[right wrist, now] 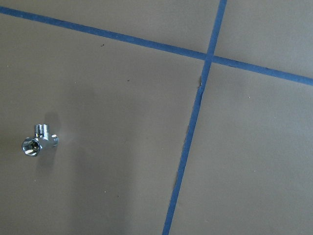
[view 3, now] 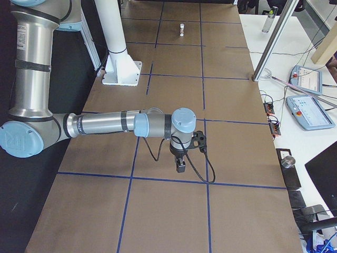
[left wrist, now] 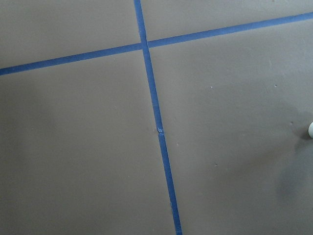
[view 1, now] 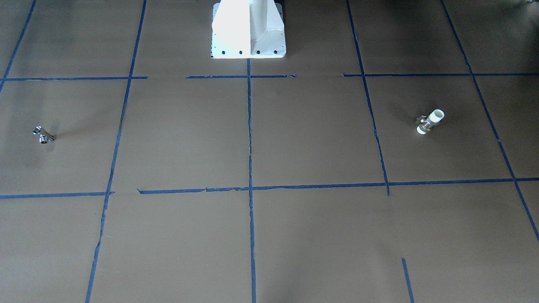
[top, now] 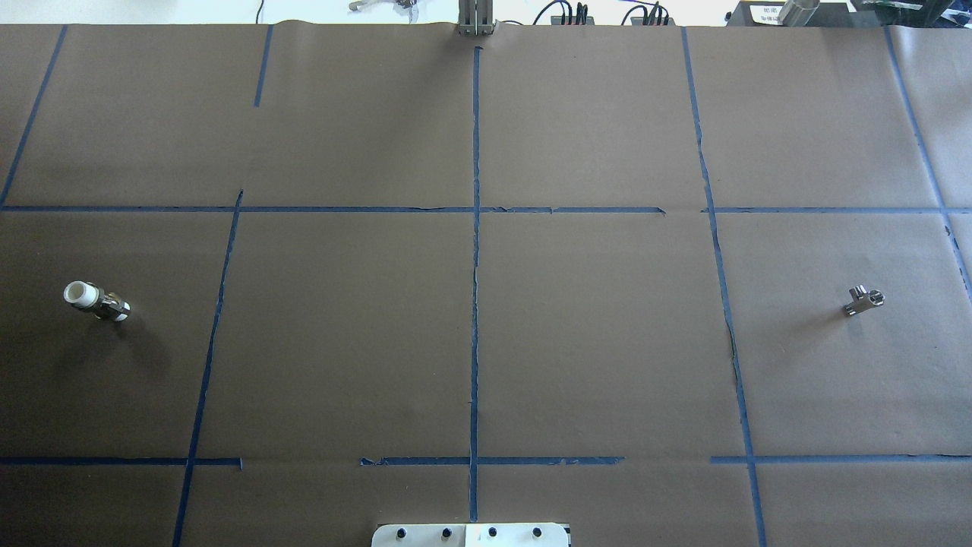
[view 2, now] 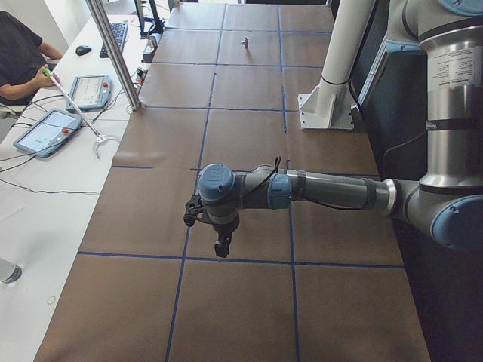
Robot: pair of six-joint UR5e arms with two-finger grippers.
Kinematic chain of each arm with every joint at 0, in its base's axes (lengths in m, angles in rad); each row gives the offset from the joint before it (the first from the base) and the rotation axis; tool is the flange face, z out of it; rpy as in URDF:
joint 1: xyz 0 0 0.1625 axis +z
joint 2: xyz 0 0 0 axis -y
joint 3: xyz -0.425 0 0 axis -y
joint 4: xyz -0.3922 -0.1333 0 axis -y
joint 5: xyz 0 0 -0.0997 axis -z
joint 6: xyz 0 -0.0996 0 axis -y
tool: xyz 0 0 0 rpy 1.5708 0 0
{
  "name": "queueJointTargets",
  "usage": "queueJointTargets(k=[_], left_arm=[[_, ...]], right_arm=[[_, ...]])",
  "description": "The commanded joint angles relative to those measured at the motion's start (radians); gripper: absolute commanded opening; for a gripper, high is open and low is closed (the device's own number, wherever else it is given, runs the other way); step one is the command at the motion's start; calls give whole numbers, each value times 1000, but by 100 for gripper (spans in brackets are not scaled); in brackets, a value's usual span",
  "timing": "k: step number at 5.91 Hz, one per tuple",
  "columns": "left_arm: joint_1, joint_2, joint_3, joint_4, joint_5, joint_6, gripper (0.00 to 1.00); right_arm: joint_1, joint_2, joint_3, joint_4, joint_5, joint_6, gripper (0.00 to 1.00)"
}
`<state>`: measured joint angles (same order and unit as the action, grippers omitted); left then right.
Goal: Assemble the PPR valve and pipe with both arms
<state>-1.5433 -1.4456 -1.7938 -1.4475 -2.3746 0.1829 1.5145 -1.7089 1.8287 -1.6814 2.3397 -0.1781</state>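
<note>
The PPR valve (top: 96,299), white with a brass middle band, lies on the brown table on my left side; it also shows in the front view (view 1: 429,121) and far off in the right side view (view 3: 181,27). A white speck at the left wrist view's right edge (left wrist: 311,129) may be its end. The pipe (top: 864,300), a small chrome T-shaped fitting, lies alone on my right side (view 1: 43,134) and at the left of the right wrist view (right wrist: 39,142). My left gripper (view 2: 221,245) and right gripper (view 3: 180,166) hang over the table, seen only in the side views; I cannot tell if they are open or shut.
Blue tape lines (top: 475,304) divide the brown table into squares. The white robot pedestal (view 1: 248,29) stands at the table's middle edge. A metal post (view 2: 113,53) and a desk with tablets (view 2: 49,132) and an operator lie beyond the far edge.
</note>
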Motion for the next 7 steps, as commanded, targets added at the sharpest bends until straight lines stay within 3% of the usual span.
queueJointTargets(k=[1,5,7], left_arm=[[2,4,-13,2,6,1,100],[34,34,-10,-4,-3,1,100],[73,54,-15,-170,0,-10,100]], right_arm=[[0,-1,0,0,1,2,100],[0,-14,0,0,56,0,100],[0,-14,0,0,59,2,100]])
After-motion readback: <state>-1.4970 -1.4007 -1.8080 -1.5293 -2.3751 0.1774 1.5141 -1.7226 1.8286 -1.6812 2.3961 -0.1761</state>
